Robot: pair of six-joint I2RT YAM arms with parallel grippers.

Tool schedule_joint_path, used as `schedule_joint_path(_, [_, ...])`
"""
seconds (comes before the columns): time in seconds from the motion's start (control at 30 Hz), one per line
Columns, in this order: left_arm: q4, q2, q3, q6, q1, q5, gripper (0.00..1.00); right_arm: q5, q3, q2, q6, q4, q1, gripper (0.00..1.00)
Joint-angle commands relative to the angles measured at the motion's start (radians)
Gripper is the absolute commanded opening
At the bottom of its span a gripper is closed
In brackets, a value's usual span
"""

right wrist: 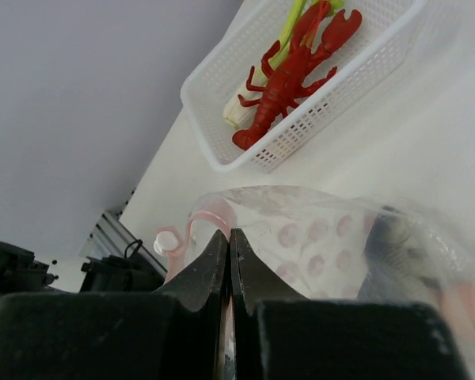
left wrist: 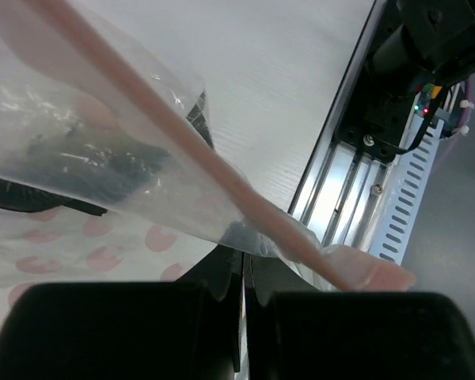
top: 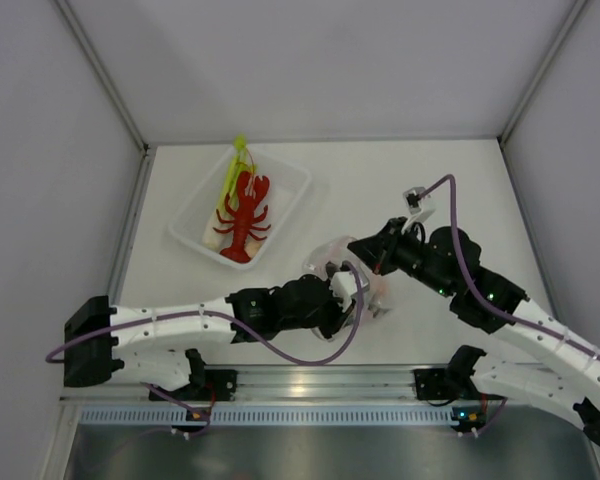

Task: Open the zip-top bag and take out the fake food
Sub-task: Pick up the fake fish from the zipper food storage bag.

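The zip-top bag (top: 326, 256) is clear with pink dots and hangs between both grippers at the table's near middle. My left gripper (top: 359, 289) is shut on the bag's edge just under the pink zip strip (left wrist: 206, 166); the left wrist view shows the film pinched in the closed jaws (left wrist: 246, 252). My right gripper (top: 358, 247) is shut on the bag's opposite lip (right wrist: 229, 232). A dark grey piece of fake food (left wrist: 91, 158) lies inside the bag (right wrist: 317, 229). The red lobster (top: 246, 215) and the green-and-white leek (top: 230, 178) lie in the white tray (top: 288, 175).
The tray (right wrist: 202, 107) stands at the back left, apart from the bag. A metal rail (top: 310, 381) with the arm bases runs along the near edge, close under the bag (left wrist: 340, 186). Grey walls enclose the table on three sides.
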State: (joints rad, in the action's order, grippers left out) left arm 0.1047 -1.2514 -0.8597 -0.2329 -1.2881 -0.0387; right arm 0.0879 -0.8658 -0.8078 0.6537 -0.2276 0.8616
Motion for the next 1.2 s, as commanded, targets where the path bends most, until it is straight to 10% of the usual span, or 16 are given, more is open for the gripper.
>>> schedule_joint_path(0.0, [-0.060,0.017,0.025,0.020,-0.013,0.117,0.00,-0.050,-0.056,0.041,-0.127,0.083,-0.022,0.00])
schedule_joint_path(0.63, [0.087,-0.034,-0.002,-0.164,0.065,-0.180,0.00,-0.094,-0.029,0.170,-0.236,0.016,-0.024,0.00])
schedule_joint_path(1.17, [0.263,-0.204,-0.208,-0.364,0.197,-0.287,0.00,-0.126,0.151,0.234,0.101,0.123,-0.022,0.00])
